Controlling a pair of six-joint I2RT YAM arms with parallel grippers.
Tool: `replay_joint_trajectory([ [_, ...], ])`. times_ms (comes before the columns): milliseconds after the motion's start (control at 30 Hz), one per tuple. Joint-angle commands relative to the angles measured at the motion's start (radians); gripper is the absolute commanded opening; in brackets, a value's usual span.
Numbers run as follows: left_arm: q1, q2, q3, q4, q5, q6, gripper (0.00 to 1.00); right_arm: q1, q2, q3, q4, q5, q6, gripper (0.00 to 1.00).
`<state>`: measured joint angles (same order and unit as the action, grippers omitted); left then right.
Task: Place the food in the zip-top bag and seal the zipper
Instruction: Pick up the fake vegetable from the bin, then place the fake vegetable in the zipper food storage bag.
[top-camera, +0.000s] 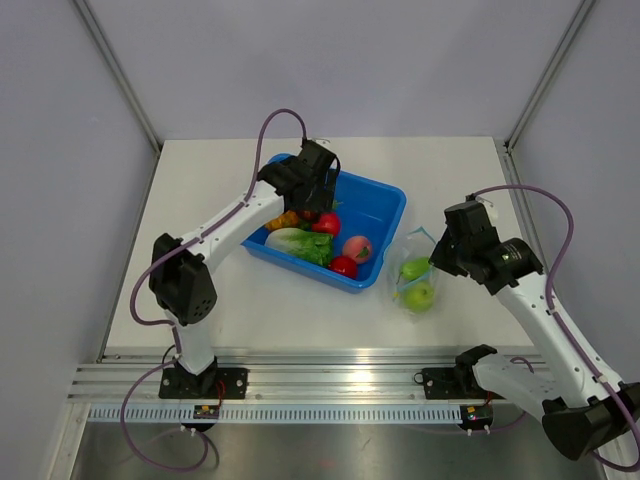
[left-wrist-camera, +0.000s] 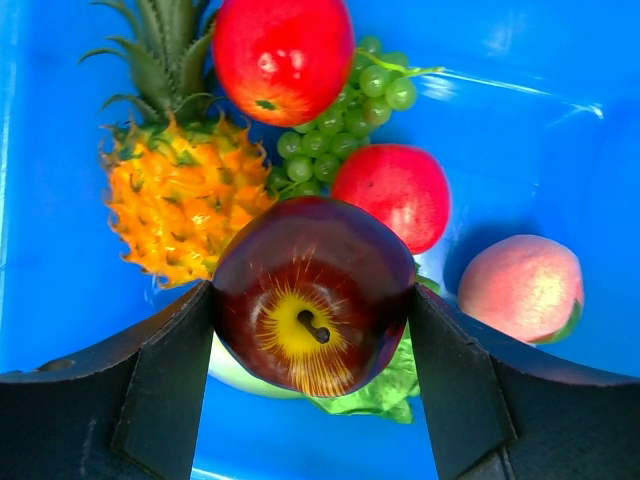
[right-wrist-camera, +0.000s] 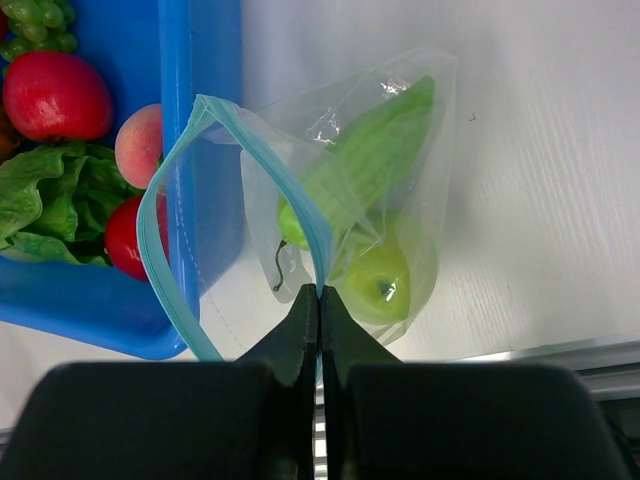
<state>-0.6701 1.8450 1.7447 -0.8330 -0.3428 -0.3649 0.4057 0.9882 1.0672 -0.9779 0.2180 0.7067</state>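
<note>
Over the table (top-camera: 250, 310), from above, the left gripper (top-camera: 318, 203) is raised above the blue tray (top-camera: 385, 205) and its food (top-camera: 325, 240), while the right gripper (top-camera: 441, 262) sits at the zip-top bag (top-camera: 417, 280), which lies just beside the tray's right wall with two green pieces inside; from the left wrist, the jaws stand as wide as the dark purple-red fruit (left-wrist-camera: 315, 295) and press it on both sides, so this claw is gripping that fruit, with the pineapple (left-wrist-camera: 175, 195), a red apple (left-wrist-camera: 392, 195), green grapes (left-wrist-camera: 345, 110), the peach (left-wrist-camera: 522, 288) and lettuce (left-wrist-camera: 375, 388) below it; the step in hand looks like lifting this fruit out for the bag, best done by rising straight up so the smooth round skin does not slip from the grip, then crossing the tray wall with room to spare; from the right wrist, the jaws are pressed together with no gap, pinching one lip of the zipper (right-wrist-camera: 146, 235), whose teal strip bows into an open loop towards the tray; the green pepper (right-wrist-camera: 372, 165) and green apple (right-wrist-camera: 380, 285) rest in the bag; holding that lip steady and raised should leave the mouth wide enough for the fruit to drop in.
</note>
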Motion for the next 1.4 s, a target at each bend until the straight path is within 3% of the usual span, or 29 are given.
replay_joint_trajectory([
  [0, 0.001, -0.044, 0.046, 0.052, 0.077, 0.021, 0.4, 0.002, -0.013, 0.025, 0.008, 0.032, 0.008, 0.02],
  [167, 0.001, -0.147, 0.029, 0.034, 0.151, 0.03, 0.39, 0.002, 0.026, 0.013, 0.079, -0.029, 0.011, 0.01],
  [333, -0.011, -0.225, -0.004, 0.063, 0.315, 0.004, 0.37, 0.002, 0.092, 0.039, 0.137, -0.08, 0.007, 0.0],
  [500, -0.088, -0.21, 0.047, 0.04, 0.473, -0.003, 0.36, 0.002, 0.102, 0.054, 0.157, -0.098, 0.007, 0.0],
  [767, -0.184, -0.173, 0.004, 0.159, 0.662, -0.091, 0.36, 0.002, 0.06, 0.05, 0.148, -0.101, 0.022, 0.0],
  [1100, -0.213, 0.017, 0.087, 0.179, 0.706, -0.14, 0.35, 0.004, -0.019, -0.001, 0.157, -0.143, 0.059, 0.0],
  [1367, -0.244, 0.082, 0.121, 0.21, 0.68, -0.161, 0.35, 0.002, -0.095, -0.05, 0.173, -0.178, 0.096, 0.0],
])
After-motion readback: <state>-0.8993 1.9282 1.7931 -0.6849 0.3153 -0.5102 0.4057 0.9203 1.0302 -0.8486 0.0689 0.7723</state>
